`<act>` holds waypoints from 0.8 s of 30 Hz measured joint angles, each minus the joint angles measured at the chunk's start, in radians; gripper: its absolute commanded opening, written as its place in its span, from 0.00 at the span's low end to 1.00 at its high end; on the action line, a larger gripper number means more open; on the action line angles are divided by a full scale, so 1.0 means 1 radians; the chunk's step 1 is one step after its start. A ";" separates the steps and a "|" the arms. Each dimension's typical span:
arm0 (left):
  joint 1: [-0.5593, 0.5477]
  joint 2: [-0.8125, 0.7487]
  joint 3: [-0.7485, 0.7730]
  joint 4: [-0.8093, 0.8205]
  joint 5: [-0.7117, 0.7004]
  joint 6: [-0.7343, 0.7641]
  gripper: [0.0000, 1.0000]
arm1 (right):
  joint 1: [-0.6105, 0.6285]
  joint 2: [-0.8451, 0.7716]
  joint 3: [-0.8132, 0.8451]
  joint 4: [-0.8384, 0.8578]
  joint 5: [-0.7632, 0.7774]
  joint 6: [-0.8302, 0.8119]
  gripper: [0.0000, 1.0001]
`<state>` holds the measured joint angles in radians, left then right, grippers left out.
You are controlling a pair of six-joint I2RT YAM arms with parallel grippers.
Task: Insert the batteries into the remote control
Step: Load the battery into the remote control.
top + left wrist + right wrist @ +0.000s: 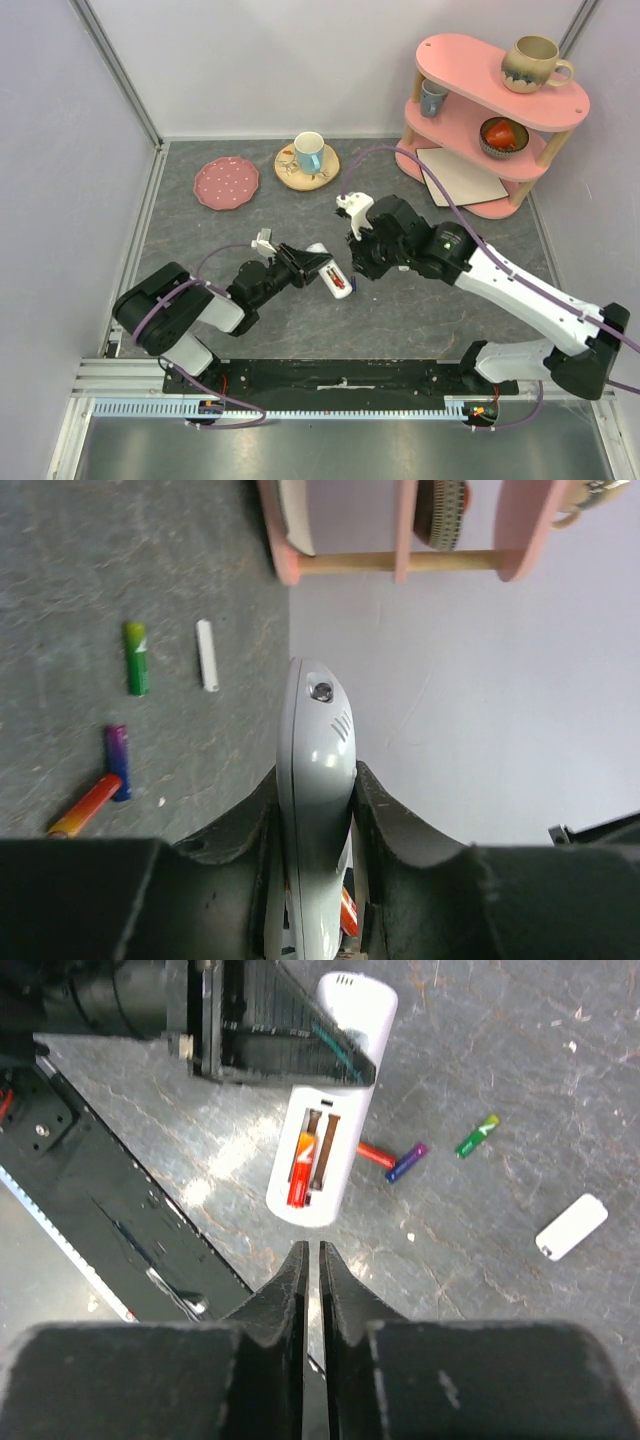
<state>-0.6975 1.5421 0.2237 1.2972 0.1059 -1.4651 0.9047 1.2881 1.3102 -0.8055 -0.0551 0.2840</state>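
Note:
My left gripper (pixel 316 772) is shut on the white remote control (pixel 318 715), held edge-on above the table; both also show in the top view, gripper (pixel 316 266) and remote (pixel 336 279). In the right wrist view the remote (pixel 345 1020) shows its open rear recess with one red-orange battery (pixel 299 1165) in it and a bare slot beside it. My right gripper (pixel 310 1252) is shut and empty, just short of the remote's end. Loose on the table lie a red battery (pixel 374 1153), a blue-purple battery (pixel 408 1161) and a green battery (pixel 477 1135).
A white battery cover (pixel 571 1227) lies on the grey table beyond the loose batteries. At the back are a pink shelf (pixel 497 110) with mugs and a bowl, a pink plate (pixel 226 183) and a cup on a wooden coaster (pixel 308 160). The black base rail (pixel 340 378) runs along the near edge.

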 measured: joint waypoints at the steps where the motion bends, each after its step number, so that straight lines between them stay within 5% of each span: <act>1: 0.003 0.023 0.004 -0.002 0.011 -0.016 0.02 | 0.000 -0.027 -0.031 0.005 0.000 -0.004 0.08; 8: 0.006 0.058 0.014 -0.008 0.071 -0.054 0.02 | 0.000 -0.110 -0.174 0.051 -0.034 -0.008 0.02; 17: 0.007 0.050 0.058 -0.008 0.139 -0.056 0.02 | 0.000 -0.125 -0.245 0.101 -0.072 -0.003 0.25; 24: 0.007 0.046 0.092 -0.008 0.170 -0.055 0.02 | 0.000 -0.159 -0.245 0.132 -0.071 0.002 0.21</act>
<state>-0.6903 1.5883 0.3153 1.2892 0.2756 -1.5196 0.9047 1.1286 1.0657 -0.6739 -0.1265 0.2863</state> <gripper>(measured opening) 0.331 0.258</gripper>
